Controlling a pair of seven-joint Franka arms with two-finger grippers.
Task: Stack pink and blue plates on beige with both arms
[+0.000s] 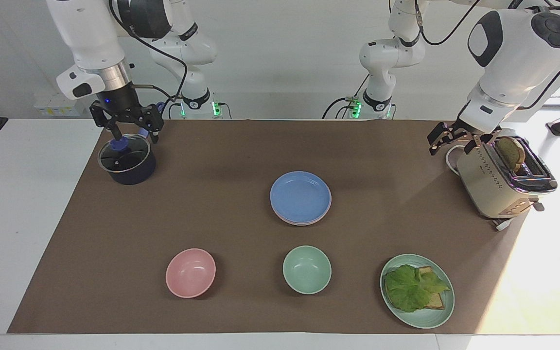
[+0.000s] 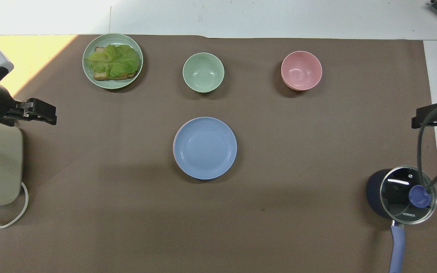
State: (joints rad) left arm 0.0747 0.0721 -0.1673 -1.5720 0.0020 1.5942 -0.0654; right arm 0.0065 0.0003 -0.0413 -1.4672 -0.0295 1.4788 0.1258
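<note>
The blue plate (image 1: 301,194) (image 2: 205,148) tops a stack at the middle of the mat. A thin rim of the pink plate (image 1: 303,222) shows under its edge. The beige plate is hidden beneath them. My right gripper (image 1: 134,137) (image 2: 418,122) hangs open and holds nothing, high above the table, off to the side of the lidded pot (image 1: 125,160) at the right arm's end. Near the top of the toaster (image 1: 501,182), at the left arm's end, my left gripper (image 1: 447,145) (image 2: 51,115) waits open with nothing in it.
Farther from the robots than the stack stand a pink bowl (image 1: 190,272), a mint-green bowl (image 1: 306,269) and a green plate (image 1: 435,316) with lettuce and toast. Bread sticks out of the toaster. The pot's blue handle (image 2: 396,248) points toward the robots.
</note>
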